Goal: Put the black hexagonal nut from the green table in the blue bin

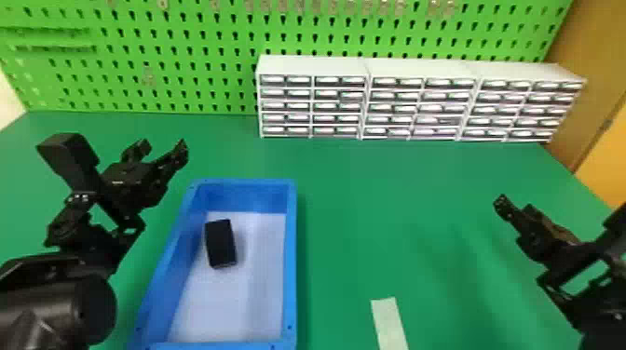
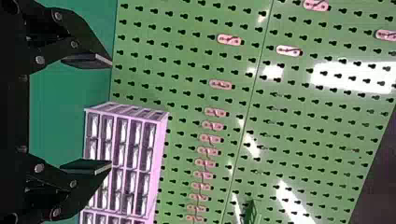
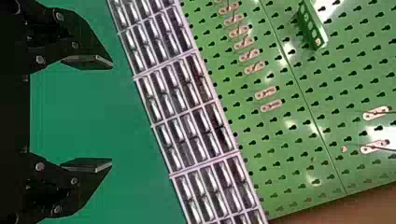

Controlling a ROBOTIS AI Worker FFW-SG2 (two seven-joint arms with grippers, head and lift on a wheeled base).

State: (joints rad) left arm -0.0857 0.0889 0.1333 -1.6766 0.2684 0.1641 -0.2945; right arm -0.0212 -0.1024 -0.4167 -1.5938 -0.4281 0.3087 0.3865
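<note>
- looking into the blue bin (image 1: 290,223), we see what we take to be the black hexagonal nut (image 1: 220,243). from here it looks like a plain block, and we cannot count six sides.
- it lies on the pale floor of the bin, near the left wall and more toward the far end.
- our left gripper (image 2: 111,114) has its two fingers spread wide with nothing between them. in the head view it is up beside the bin, on the left.
- our right gripper (image 3: 111,114) has its fingers wide apart too, and it is empty. it is well off to the right, over the green table (image 1: 335,209).
- we think the nut is hard and stiff, so a squeeze should not squash it. we cannot tell if it is heavy.
- its sides look smooth, so it might slip if we pinch just a corner.
- if we had to pick it up, we would come from above and hold the two long sides, near the middle.
- the left wall is close, so one finger could bump it.
- the job looks done to us, so we can just let the nut be.
</note>
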